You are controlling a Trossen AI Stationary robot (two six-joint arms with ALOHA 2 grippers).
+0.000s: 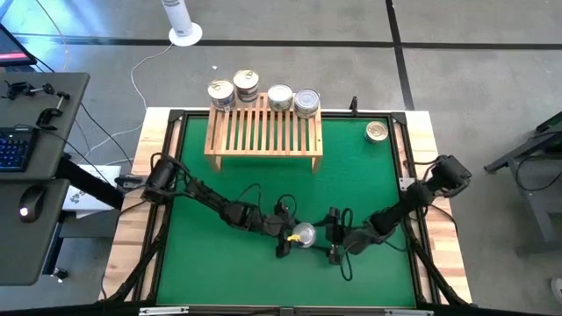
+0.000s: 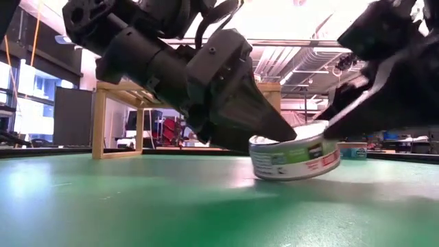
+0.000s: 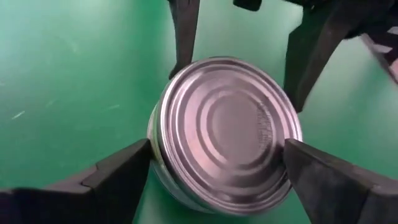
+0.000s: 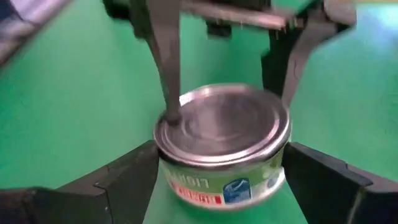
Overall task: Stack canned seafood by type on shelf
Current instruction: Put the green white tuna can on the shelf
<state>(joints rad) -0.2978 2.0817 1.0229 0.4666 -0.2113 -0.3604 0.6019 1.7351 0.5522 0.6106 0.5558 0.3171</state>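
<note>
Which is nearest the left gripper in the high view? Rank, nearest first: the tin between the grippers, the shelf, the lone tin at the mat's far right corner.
From the left gripper:
1. Tin between the grippers, right beside it.
2. Shelf, farther back, centre.
3. Lone tin, far right corner.
</note>
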